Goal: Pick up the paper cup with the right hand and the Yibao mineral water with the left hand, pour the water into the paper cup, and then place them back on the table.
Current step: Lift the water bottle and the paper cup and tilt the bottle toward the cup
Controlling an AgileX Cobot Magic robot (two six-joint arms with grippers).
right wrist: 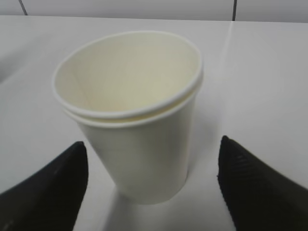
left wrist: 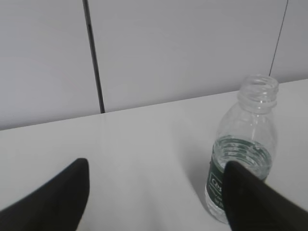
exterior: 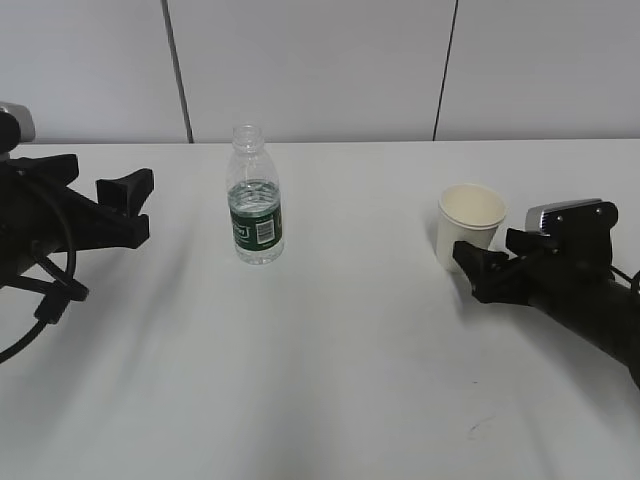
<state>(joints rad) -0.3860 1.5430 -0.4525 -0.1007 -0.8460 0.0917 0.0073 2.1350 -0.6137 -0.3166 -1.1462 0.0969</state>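
Two pincers are gaping open over the counter (exterior: 330,380): left pincer (exterior: 128,208) is sitting at nine o'clock of the standing Yibao mineral water (exterior: 255,196), right pincer (exterior: 478,268) is nosing the upright paper cup (exterior: 470,224) from five o'clock, gripping nothing.

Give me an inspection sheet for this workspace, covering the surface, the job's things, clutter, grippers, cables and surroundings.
Surface: white table, a few tiny dark specks.
Job's things: water bottle upright, uncapped, partly filled; paper cup upright, looks empty; the rim looks doubled, maybe two nested cups.
Clutter: nothing seen.
Grippers: left gripper open, left of the bottle, holding nothing; right gripper open, fingers either side of the cup, not gripping.
Cables: black cable looping off the left arm.
Surroundings: pale panelled wall with dark seams.
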